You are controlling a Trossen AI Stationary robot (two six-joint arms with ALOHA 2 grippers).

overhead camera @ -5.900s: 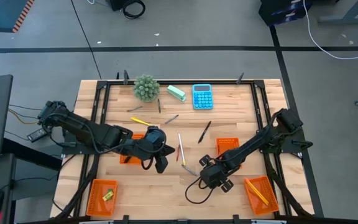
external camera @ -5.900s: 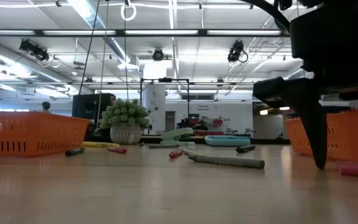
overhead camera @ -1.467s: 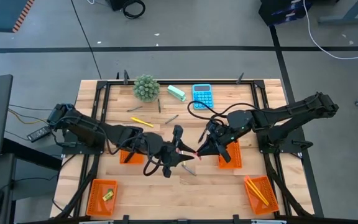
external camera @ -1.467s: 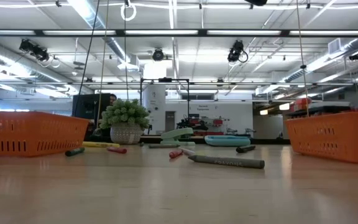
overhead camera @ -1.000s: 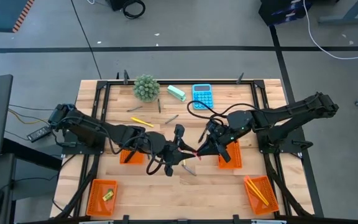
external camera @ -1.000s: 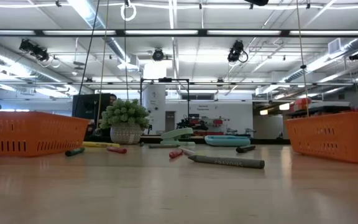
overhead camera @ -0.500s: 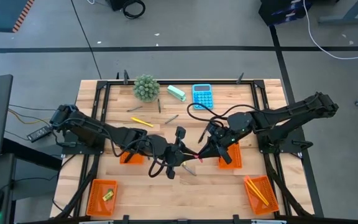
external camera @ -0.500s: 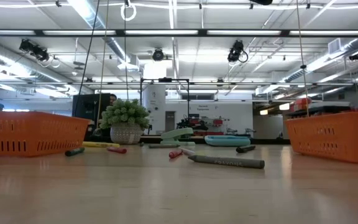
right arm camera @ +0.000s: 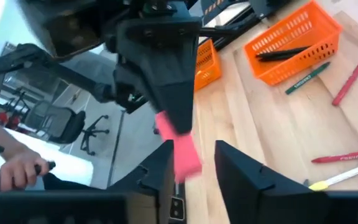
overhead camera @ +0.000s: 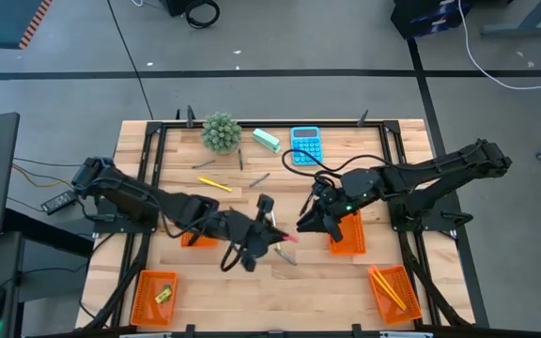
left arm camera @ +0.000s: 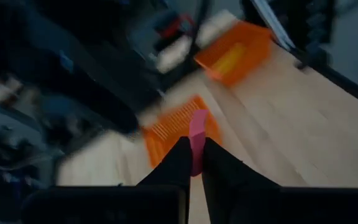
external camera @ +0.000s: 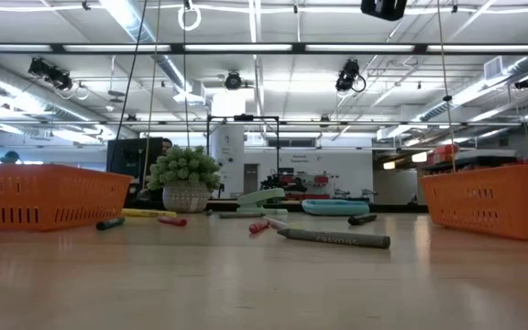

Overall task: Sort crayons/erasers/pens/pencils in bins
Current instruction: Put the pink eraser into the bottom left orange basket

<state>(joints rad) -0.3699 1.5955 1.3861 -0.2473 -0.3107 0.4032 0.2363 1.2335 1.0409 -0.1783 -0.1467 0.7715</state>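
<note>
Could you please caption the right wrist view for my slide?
Left pincer grips a pink eraser between the right pincer's open fingers.

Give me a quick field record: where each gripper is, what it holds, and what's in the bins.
left gripper: mid-table, shut on pink eraser
right gripper: facing the left gripper, open, holding nothing
handover: eraser in the left's grip, right's fingers apart
near-left bin: yellow-green eraser
near-right bin: yellow pencils
loose: crayon on table
</note>
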